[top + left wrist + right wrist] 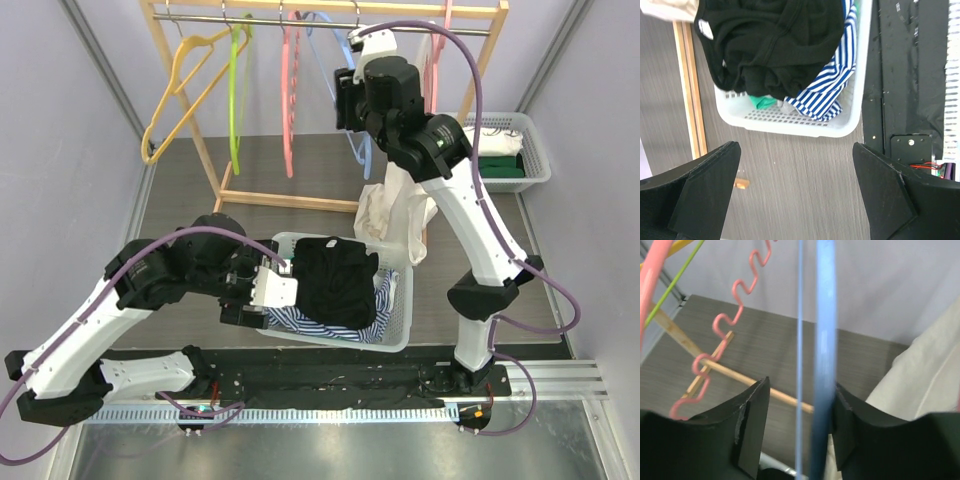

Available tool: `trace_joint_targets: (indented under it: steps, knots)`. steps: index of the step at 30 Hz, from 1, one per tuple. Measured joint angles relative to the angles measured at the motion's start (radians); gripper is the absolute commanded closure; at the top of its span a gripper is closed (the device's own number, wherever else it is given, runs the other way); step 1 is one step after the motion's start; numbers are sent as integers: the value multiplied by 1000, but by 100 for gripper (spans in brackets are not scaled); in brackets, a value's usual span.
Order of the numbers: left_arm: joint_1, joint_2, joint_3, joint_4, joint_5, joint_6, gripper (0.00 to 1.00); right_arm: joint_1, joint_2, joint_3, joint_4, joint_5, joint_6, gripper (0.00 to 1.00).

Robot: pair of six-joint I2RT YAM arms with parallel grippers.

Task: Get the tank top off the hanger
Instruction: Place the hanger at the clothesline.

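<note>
Left tool (792, 160) low, jaws wide apart; right tool (799, 405) high on its upstretched arm, jaws seemingly half apart.

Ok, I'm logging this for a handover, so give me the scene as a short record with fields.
left end effector: open, by the white basket
right end effector: open, jaws astride blue hanger
tank top: cream, draped by the right arm; hold on hanger hidden
basket contents: black garment on top, striped garment beneath

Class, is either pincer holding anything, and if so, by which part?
Nothing is held. The left pincer is open and empty. The right pincer stands open around the blue hanger, not clamped on it.
</note>
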Motion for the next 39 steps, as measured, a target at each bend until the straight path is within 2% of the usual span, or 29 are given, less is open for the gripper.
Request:
trace_joint_targets:
  steps: [1, 2, 5, 7, 12, 17, 22, 25, 30, 34, 39]
  knots:
    - [2, -1, -9, 3, -14, -4, 0, 9, 0, -5, -2, -3, -1, 37]
    - [4, -2, -17, 6, -23, -6, 0, 17, 0, -8, -6, -7, -3, 26]
    - [16, -3, -44, 31, -76, -30, 0, 32, -17, -42, -5, -13, -5, 8]
    - [24, -3, -51, 54, -109, -50, 0, 36, -51, -92, -9, -18, -6, 0]
    - [32, -1, -53, 95, -158, -73, 0, 35, -195, -179, -23, -18, -13, 0]
    - [32, 9, -53, 107, -169, -77, 0, 35, -409, -248, -15, 19, -16, 0]
    - [44, 17, -53, 125, -185, -84, 0, 35, -595, -397, 12, 146, -42, 0]
    - [53, 19, -53, 149, -207, -98, 0, 29, -649, -471, 35, 227, -65, 0]
    - [63, 30, -54, 181, -229, -105, 0, 15, -634, -525, 49, 314, -88, 0]
    - [65, 34, -54, 185, -229, -105, 0, -8, -585, -547, 52, 315, -89, 2]
    - [72, 34, -54, 185, -229, -107, 0, -85, -535, -551, 54, 267, -73, 14]
